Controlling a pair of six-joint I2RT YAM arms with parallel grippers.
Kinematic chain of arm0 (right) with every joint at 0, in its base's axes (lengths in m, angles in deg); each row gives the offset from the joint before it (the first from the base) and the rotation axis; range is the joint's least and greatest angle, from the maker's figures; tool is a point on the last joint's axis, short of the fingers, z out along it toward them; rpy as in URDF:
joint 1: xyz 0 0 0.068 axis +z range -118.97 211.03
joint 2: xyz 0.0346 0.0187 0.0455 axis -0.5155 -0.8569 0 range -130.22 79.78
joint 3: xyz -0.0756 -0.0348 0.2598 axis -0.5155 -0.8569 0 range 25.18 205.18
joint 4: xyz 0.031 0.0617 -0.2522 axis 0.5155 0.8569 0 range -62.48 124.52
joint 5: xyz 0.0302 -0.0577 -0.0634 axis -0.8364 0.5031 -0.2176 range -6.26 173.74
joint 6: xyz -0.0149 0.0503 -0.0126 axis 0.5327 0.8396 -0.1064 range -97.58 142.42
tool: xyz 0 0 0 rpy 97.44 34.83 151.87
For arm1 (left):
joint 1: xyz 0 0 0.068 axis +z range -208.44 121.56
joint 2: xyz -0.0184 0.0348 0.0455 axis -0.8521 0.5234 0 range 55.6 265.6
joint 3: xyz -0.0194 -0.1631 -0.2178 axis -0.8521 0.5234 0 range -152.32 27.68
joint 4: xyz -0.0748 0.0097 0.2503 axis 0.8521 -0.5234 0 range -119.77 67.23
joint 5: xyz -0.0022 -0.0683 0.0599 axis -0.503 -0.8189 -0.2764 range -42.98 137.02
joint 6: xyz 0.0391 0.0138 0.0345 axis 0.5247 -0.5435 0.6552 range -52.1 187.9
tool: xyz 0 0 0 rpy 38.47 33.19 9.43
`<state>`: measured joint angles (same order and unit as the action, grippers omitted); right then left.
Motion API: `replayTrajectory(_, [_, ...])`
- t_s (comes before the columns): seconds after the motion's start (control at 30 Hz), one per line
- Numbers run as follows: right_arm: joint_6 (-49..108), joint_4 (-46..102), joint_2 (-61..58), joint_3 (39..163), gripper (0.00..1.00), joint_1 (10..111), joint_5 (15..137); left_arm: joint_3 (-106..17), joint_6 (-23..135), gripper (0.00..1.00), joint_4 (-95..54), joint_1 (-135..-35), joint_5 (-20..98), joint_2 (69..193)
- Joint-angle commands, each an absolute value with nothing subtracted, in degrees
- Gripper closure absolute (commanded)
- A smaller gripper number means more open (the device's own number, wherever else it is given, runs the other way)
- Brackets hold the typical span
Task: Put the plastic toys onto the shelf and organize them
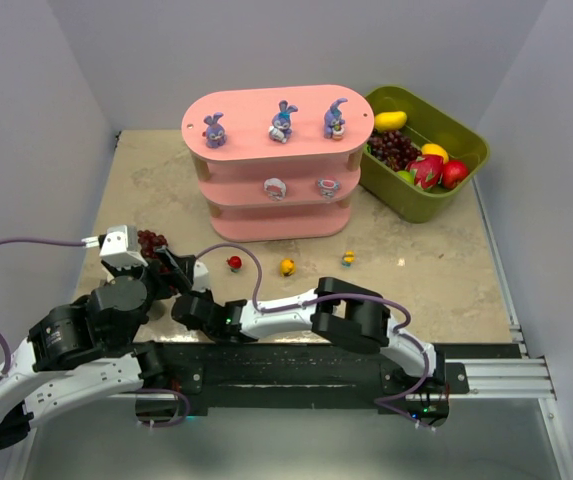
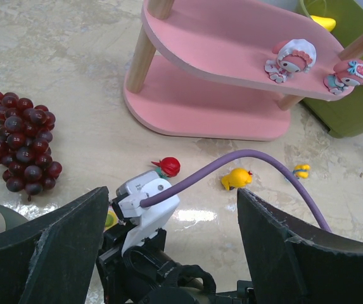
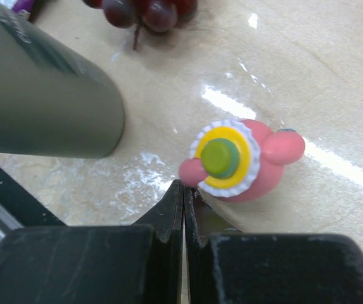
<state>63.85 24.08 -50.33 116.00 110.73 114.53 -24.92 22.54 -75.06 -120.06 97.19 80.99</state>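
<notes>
Pink toy [image 3: 238,161] lies on table [image 1: 416,270] front-left of shelf [image 1: 246,110]. Its yellow-green disc faces up, long axis crosswise to R gripper [image 3: 183,190]. R claw fully closed, tips at toy's edge, nothing between. L gripper [image 2: 171,202] wide open, empty. Shelf top: 3 bunnies [image 1: 283,122] upright. Mid tier: 2 pink-white toys [image 1: 275,188]. Bin [image 1: 421,103] right of shelf holds fruit [image 1: 428,170].
</notes>
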Motion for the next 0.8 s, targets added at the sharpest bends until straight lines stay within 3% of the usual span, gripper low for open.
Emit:
replayTrajectory(0.0, [66.45, 24.44, -48.81, 113.34, 1.00, 110.22, 118.72, -24.62, 22.46, 0.14, -73.92, -120.14, 98.87, 80.47])
replayTrajectory(0.43, [68.65, 23.83, -46.43, 106.83, 1.00, 108.02, 120.66, -24.18, 22.20, 0.14, -74.01, -120.14, 98.35, 80.30])
replayTrajectory(0.77, [61.62, 16.10, -45.11, 103.93, 1.00, 104.24, 117.85, -24.09, 21.93, 0.14, -74.10, -120.05, 98.17, 80.21])
